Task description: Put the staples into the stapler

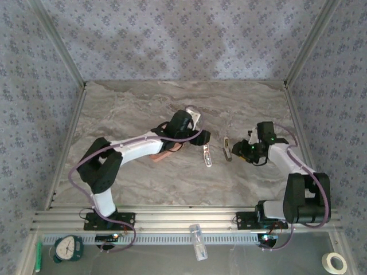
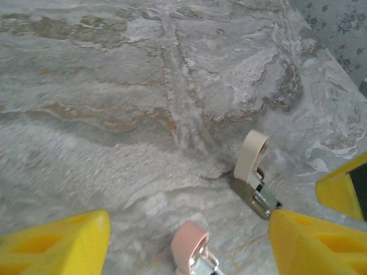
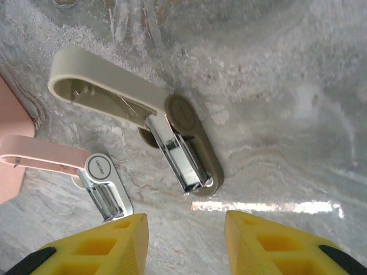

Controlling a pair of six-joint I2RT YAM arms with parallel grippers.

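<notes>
Stapler (image 3: 51, 159), pink and white, lies hinged open on the marble table (image 1: 143, 103), just beside the salmon tray (image 3: 11, 114). Its pink arm is swung out toward the tray and its bare metal channel faces up. From above, its long axis runs roughly near-to-far.

Second stapler (image 3: 114, 94), beige and olive, lies open just to the right, near but apart, on a similar axis.

Left gripper (image 2: 189, 215): jaws spread wide, nothing held. It hangs over the far end of the pink stapler, whose rounded pink tip shows low between the yellow fingers (image 2: 57, 246).

Right gripper (image 3: 184, 216): jaws partly parted, nothing between them. The pink stapler's channel ends just ahead of one fingertip. The beige stapler sits straight ahead, between this gripper and the pink one in the overhead view.

Finding: the left arm is nearer the pink stapler and roughly crosswise to its length. The right arm would have to reach past the beige one.

Staples: none can be made out, either in the channel or on the table.
</notes>
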